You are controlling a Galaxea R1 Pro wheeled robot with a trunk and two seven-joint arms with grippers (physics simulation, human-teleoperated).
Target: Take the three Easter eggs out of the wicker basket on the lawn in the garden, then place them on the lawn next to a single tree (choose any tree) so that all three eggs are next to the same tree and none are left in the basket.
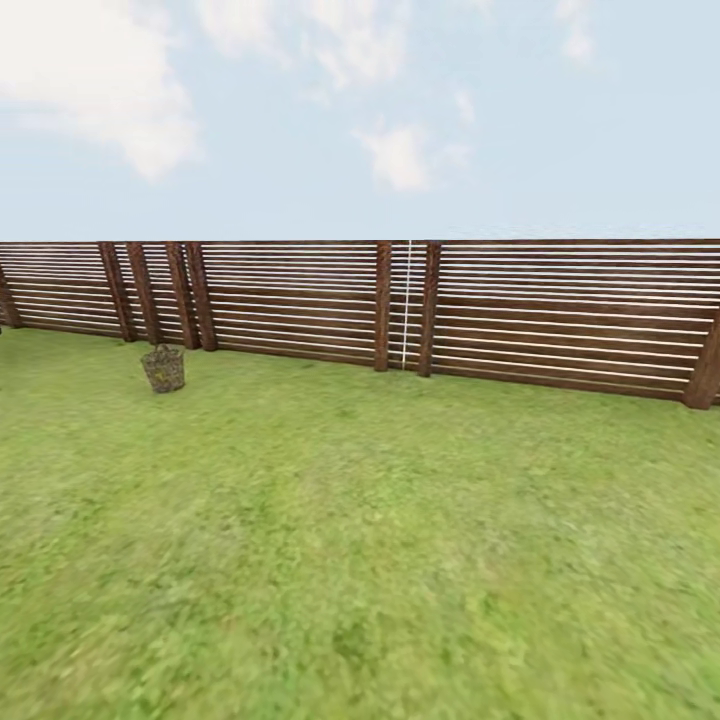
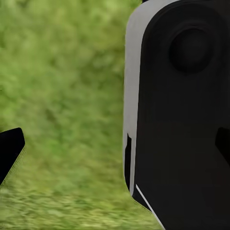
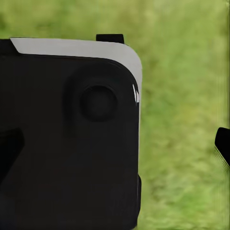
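Lawn (image 1: 380, 560) is stretching out before the robot, with the basket (image 1: 163, 368) sitting far off by the fence (image 1: 560, 320). Nothing looks started: eggs unseen, and both grippers are open and empty.

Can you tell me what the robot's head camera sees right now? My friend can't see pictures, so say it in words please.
A small wicker basket sits far off on a wide green lawn, toward the left, just in front of a long brown slatted wooden fence. Above the fence is pale blue sky with a few white clouds. What is inside the basket is too small to tell.
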